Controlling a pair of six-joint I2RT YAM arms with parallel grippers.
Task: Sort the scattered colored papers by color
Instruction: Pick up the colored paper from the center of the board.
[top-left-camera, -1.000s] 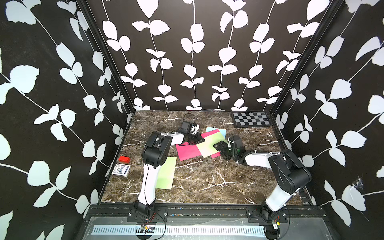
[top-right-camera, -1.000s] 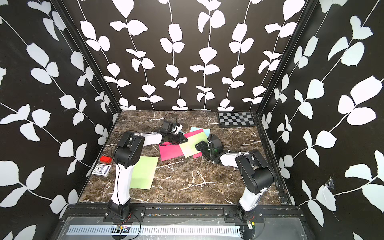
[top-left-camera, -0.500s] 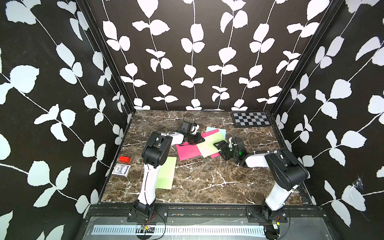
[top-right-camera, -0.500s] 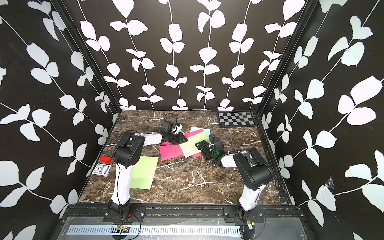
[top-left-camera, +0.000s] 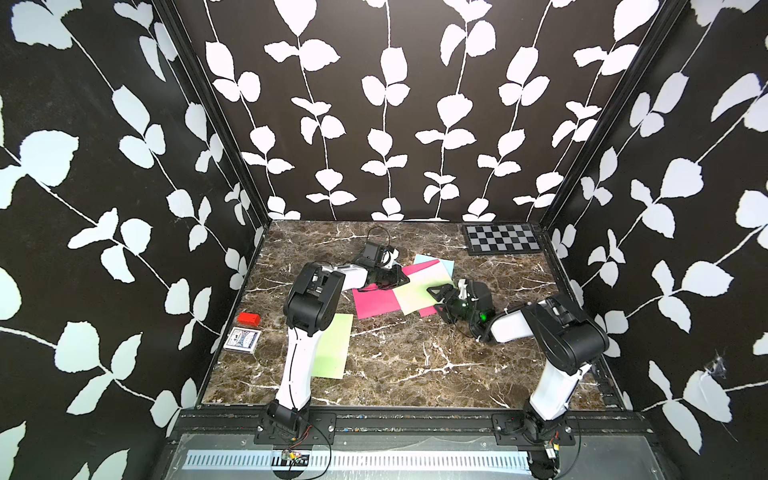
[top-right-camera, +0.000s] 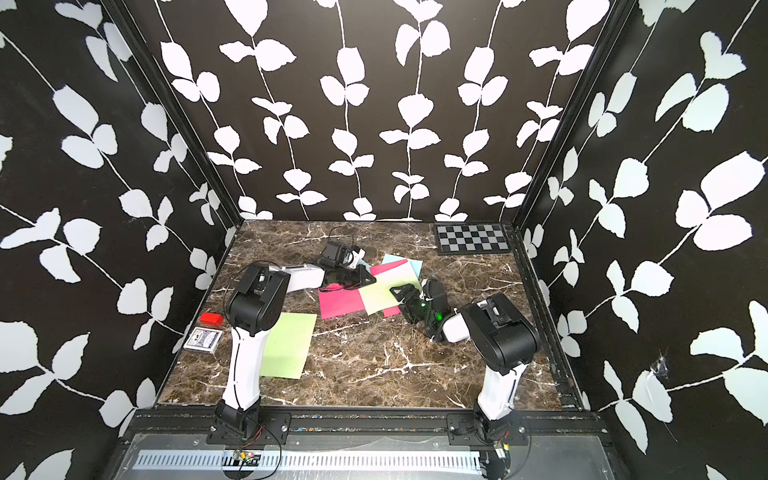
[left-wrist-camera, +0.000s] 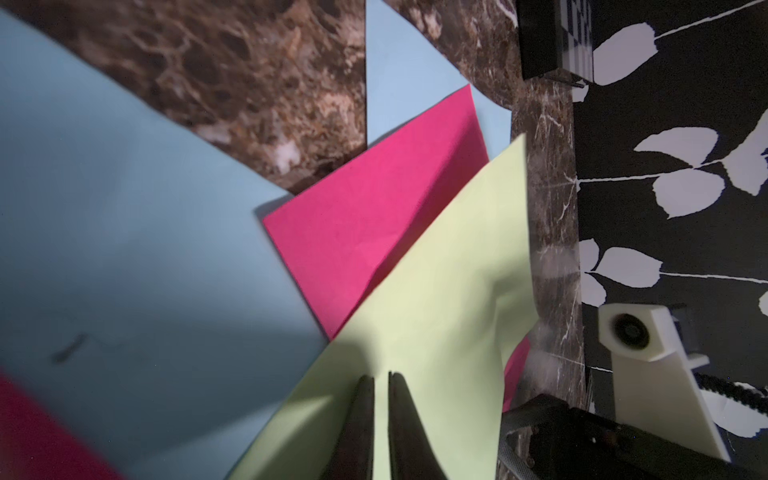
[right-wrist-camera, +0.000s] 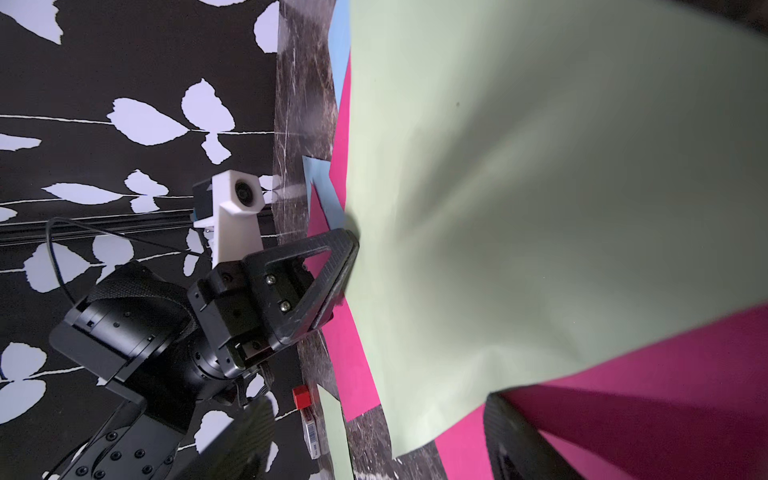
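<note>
Early days, we reckon: one green sheet (top-left-camera: 332, 347) lies alone front-left. The pink sheets (top-left-camera: 374, 301), blue sheets (top-left-camera: 444, 264) & a 2nd green sheet (top-left-camera: 419, 293) overlap mid-surface, unsorted. Our left tool (left-wrist-camera: 381, 380) pinches the 2nd green sheet's edge. Our right tool (top-left-camera: 439, 299) gapes wide at the pile's edge, closed on nothing. Surface (top-left-camera: 415, 365): brown marble. Walls black w/ white leaves; checkerboard panel (top-left-camera: 503, 239) back-right.

1. No word, brand or number can be read anywhere from here.
2. The card box (top-left-camera: 242, 339) shows only a pattern; its edge print is too blurred to read.
</note>
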